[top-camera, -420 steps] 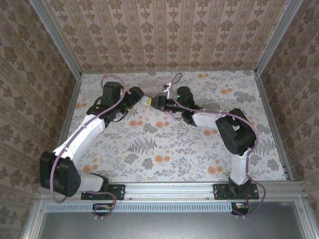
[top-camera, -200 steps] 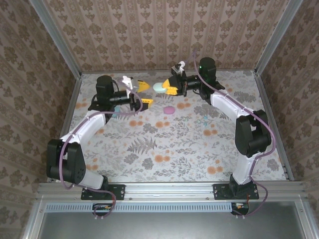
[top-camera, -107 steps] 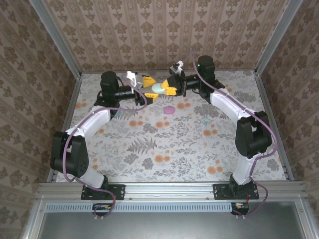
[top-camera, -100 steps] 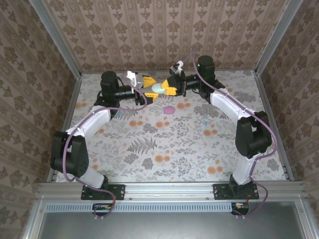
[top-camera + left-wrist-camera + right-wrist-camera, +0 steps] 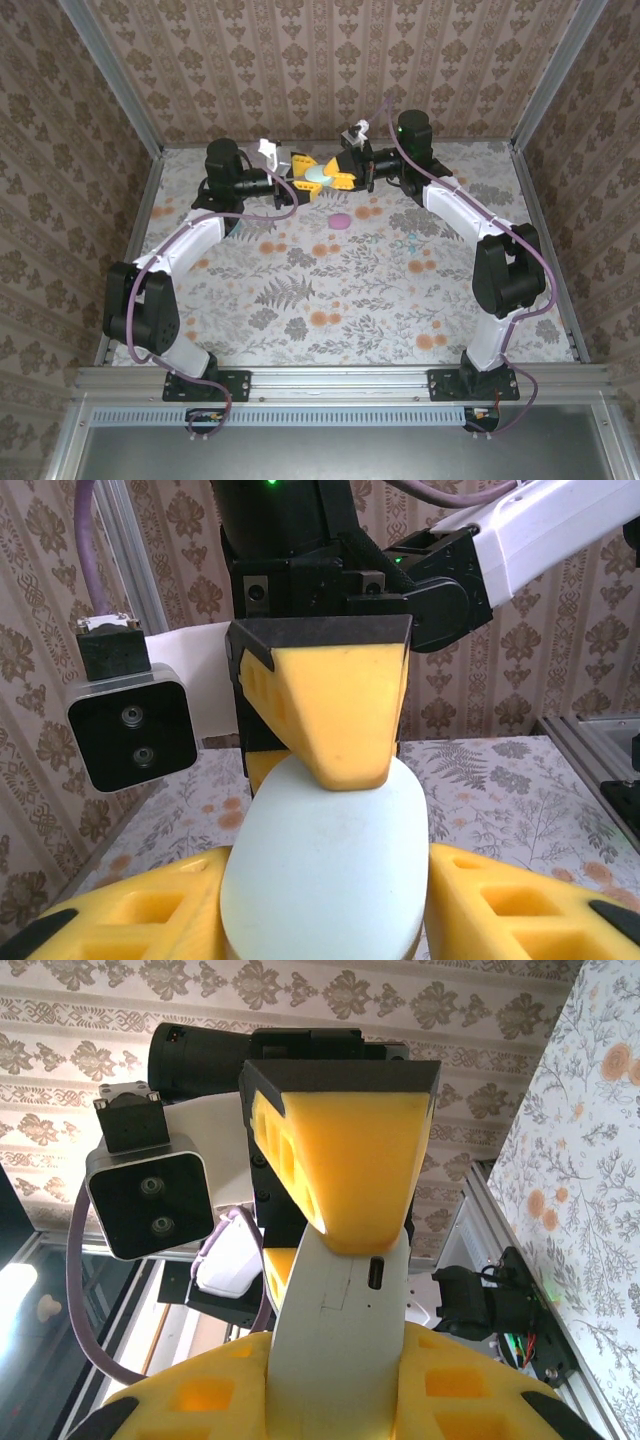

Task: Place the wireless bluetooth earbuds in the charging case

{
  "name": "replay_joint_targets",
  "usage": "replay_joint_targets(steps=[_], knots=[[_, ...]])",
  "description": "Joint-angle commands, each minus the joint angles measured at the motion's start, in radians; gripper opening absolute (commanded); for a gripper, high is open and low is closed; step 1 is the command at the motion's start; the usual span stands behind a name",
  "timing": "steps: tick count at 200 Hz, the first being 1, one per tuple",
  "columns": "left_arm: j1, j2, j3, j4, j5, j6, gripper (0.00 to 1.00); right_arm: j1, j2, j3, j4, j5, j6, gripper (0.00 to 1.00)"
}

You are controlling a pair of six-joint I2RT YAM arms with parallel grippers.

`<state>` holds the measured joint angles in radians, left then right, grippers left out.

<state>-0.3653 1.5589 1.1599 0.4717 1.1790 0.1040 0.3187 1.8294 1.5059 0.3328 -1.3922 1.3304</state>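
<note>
Over the counter (image 5: pixel 300 300), left pincer (image 5: pixel 307 177) and right pincer (image 5: pixel 334 175) both clamped the case (image 5: pixel 319 176).
Opening seemed the step in hand; next called for prying it apart gently.

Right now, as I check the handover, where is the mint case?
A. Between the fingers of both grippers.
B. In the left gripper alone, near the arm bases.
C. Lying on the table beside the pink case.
A: the mint case sits where the left gripper and right gripper meet, with yellow fingers on each side; the pink case lies apart on the table.
</note>
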Motion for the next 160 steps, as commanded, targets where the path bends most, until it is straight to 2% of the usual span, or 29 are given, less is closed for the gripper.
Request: replay_joint_targets(steps=[1, 22, 40, 64, 84, 110, 160], knots=[[-0.007, 0.006, 0.031, -0.006, 0.002, -0.006, 0.44, 0.006, -0.010, 0.009, 0.009, 0.024, -0.016, 0.25], [-0.006, -0.003, 0.030, -0.040, -0.008, 0.017, 0.38, 0.005, -0.013, 0.003, 0.056, 0.028, 0.014, 0.27], [-0.005, -0.015, 0.036, -0.084, -0.030, 0.042, 0.36, -0.002, -0.020, 0.003, 0.030, 0.038, 0.005, 0.34], [-0.006, -0.032, 0.054, -0.185, -0.071, 0.104, 0.34, -0.029, -0.054, 0.014, -0.216, 0.110, -0.167, 0.48], [-0.007, -0.037, 0.097, -0.318, -0.114, 0.156, 0.33, -0.035, -0.089, 0.049, -0.440, 0.195, -0.346, 0.54], [-0.009, -0.043, 0.137, -0.448, -0.143, 0.203, 0.32, -0.036, -0.123, 0.094, -0.650, 0.331, -0.491, 0.57], [-0.022, -0.049, 0.163, -0.512, -0.166, 0.235, 0.32, -0.027, -0.124, 0.097, -0.655, 0.354, -0.478, 0.57]])
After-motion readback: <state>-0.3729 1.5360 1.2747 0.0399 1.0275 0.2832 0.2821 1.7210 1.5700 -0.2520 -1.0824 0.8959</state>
